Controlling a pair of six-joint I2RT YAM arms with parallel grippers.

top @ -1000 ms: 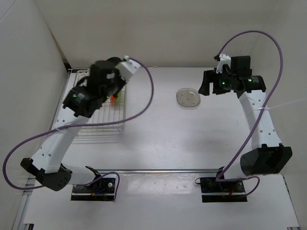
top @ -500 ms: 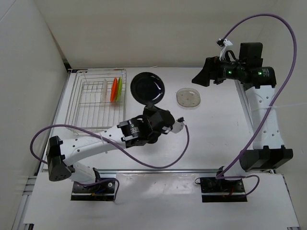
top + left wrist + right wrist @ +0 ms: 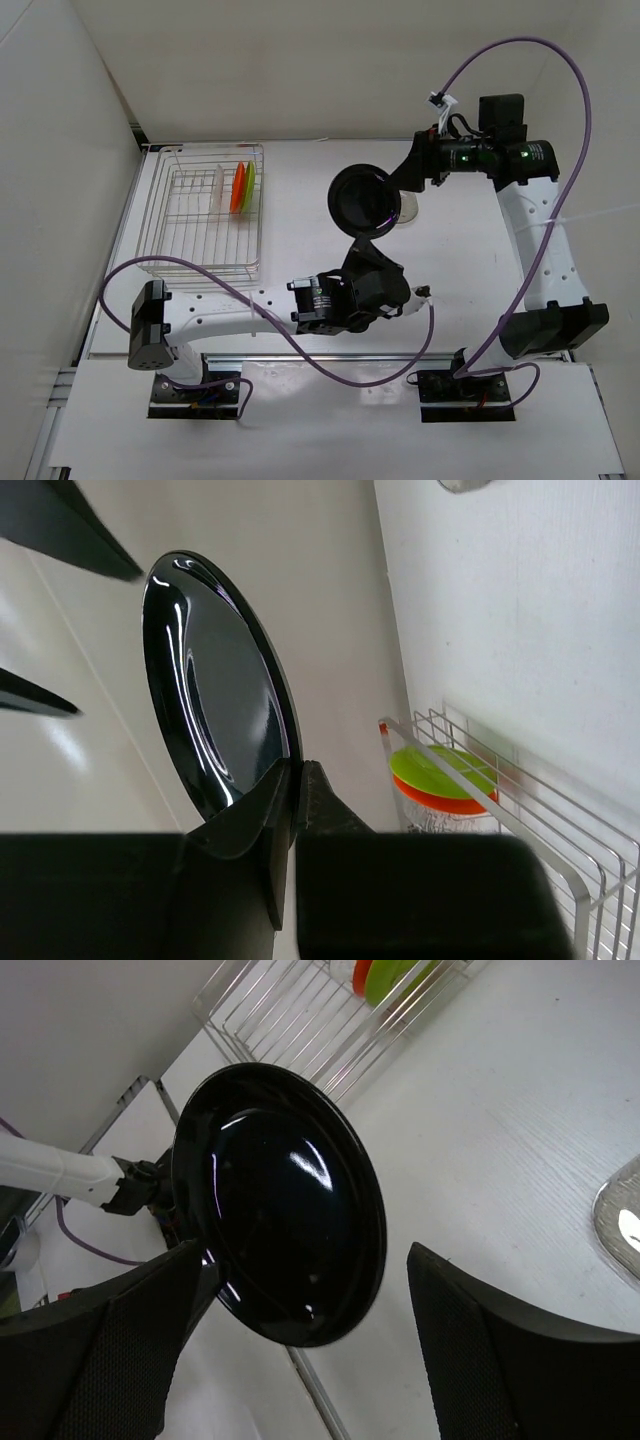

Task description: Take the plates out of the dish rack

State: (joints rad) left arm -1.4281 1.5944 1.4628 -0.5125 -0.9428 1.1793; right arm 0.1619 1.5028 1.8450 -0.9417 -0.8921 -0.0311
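My left gripper (image 3: 366, 243) is shut on the lower rim of the black plate (image 3: 364, 199) and holds it tilted above the middle of the table. In the left wrist view the fingertips (image 3: 297, 772) pinch the black plate (image 3: 214, 715) from both sides. My right gripper (image 3: 405, 178) is open just right of it. Its wide jaws frame the black plate (image 3: 285, 1205) without touching it. The dish rack (image 3: 190, 235) stands at the far left with an orange plate (image 3: 236, 188) and a lime green plate (image 3: 248, 180) on edge. A clear plate (image 3: 408, 210) lies on the table, mostly hidden.
A pale upright piece (image 3: 217, 186) stands in the rack left of the orange plate. The left arm stretches low across the front of the table. The right arm's purple cable (image 3: 520, 60) loops high at the back. White walls close the left and far sides.
The left arm has carried the black plate from beside the rack rightward to the table's middle. The right gripper has swung left and up toward the plate, its jaws staying wide.
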